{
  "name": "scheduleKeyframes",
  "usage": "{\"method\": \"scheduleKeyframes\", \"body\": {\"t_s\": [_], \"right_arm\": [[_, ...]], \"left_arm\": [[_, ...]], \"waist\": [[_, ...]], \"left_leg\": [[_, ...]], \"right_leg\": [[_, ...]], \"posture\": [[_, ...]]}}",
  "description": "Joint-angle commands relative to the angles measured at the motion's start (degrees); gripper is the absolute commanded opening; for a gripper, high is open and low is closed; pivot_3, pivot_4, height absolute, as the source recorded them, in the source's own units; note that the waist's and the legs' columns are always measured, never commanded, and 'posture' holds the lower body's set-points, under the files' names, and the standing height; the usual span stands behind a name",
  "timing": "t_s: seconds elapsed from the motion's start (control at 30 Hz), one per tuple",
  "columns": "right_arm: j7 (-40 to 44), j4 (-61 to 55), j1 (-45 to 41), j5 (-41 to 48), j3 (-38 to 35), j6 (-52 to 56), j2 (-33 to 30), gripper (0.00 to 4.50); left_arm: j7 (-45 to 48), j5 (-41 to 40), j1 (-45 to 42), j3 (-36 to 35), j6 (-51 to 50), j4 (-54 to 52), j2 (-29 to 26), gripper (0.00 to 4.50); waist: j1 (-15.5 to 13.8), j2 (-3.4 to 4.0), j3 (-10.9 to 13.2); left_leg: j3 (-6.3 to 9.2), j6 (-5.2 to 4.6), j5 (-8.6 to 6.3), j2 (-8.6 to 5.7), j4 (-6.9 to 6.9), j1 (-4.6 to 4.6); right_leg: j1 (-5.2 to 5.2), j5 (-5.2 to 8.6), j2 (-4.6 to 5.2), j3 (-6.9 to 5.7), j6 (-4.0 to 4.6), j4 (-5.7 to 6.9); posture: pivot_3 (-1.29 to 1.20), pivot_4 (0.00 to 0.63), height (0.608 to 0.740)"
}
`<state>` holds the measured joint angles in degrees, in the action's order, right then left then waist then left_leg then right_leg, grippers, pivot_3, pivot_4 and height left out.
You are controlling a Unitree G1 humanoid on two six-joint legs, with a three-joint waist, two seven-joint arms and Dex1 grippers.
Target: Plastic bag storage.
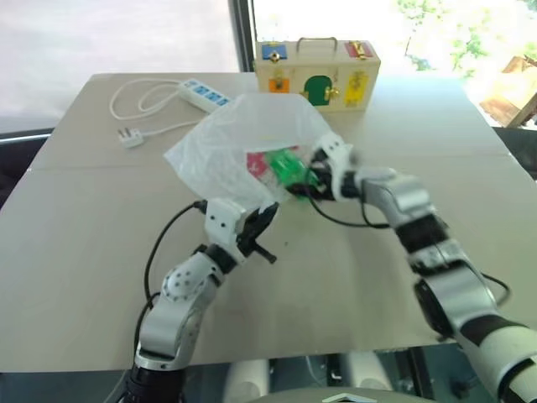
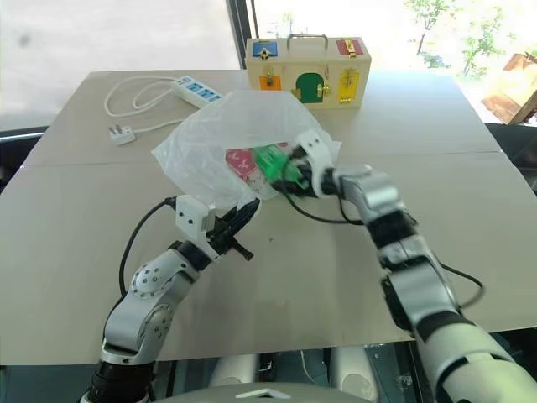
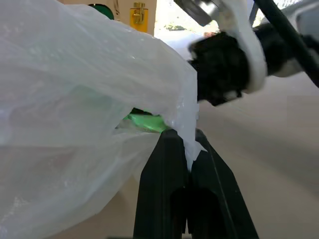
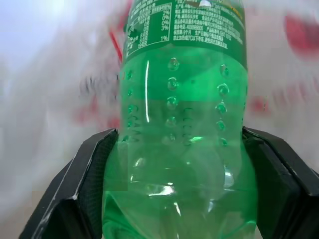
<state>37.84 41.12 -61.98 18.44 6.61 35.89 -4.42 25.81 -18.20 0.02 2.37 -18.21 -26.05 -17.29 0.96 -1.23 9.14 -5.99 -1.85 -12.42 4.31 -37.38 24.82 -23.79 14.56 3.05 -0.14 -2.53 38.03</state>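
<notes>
my left hand [image 1: 262,225] pinches the limp, slippery plastic bag [image 1: 226,151] by its rim, right hand [image 1: 312,178] clamps the green bottle [image 1: 289,168] at the bag's mouth.

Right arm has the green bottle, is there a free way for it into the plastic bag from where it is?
Probably yes. The left gripper pinches the plastic bag edge, lifting its mouth toward the right gripper. The green bottle already sits at that opening, with nothing between.

We read little. On the green bottle [image 4: 182,149], the label's nutrition table shows percentage figures, "0%" repeated and "1%" below; its remaining small print is illegible. The plastic bag [image 1: 226,143] bears red printed marks we cannot decipher.
</notes>
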Motion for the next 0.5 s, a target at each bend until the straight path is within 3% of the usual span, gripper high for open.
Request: {"method": "scheduleKeyframes", "body": {"t_s": [0.03,0.1,0.3,0.5], "right_arm": [[-9.04,13.08,-9.0,4.53,-10.95,-7.89,6.67,3.57],[-11.05,16.58,-11.78,4.86,-13.94,-13.31,9.41,4.47],[-0.04,11.45,-5.48,-2.4,-6.97,-14.9,5.57,4.47],[15.42,-12.62,8.4,-4.29,0.94,-13.03,-7.34,4.47]], "left_arm": [[-0.75,0.22,0.1,-0.28,1.25,-1.79,0.42,0.0],[-1.36,0.72,-0.07,-0.31,1.4,-1.67,0.66,0.0],[-2.29,1.06,0.13,-0.81,1.31,-1.7,0.89,0.0],[-2.12,0.64,0.76,-1.03,1.11,-1.8,0.76,0.0]], "waist": [[-0.32,-0.01,-0.01],[-0.28,0.0,0.0],[-0.45,-0.08,-0.05],[-0.15,-0.01,-0.01]], "left_leg": [[0.02,0.0,0.0,0.0,0.02,0.07],[0.0,0.02,-0.01,-0.01,0.02,0.11],[0.1,0.02,-0.02,-0.06,0.04,0.12],[0.11,0.01,-0.02,-0.08,0.03,0.11]], "right_leg": [[0.0,0.0,0.02,-0.04,0.0,-0.04],[-0.01,0.0,0.07,-0.07,0.0,-0.09],[0.05,0.0,0.17,-0.18,0.0,-0.13],[0.03,0.0,0.22,-0.18,0.0,-0.06]], "posture": [[0.0,0.15,0.732],[0.0,0.15,0.732],[0.0,0.15,0.732],[0.0,0.15,0.732]]}}
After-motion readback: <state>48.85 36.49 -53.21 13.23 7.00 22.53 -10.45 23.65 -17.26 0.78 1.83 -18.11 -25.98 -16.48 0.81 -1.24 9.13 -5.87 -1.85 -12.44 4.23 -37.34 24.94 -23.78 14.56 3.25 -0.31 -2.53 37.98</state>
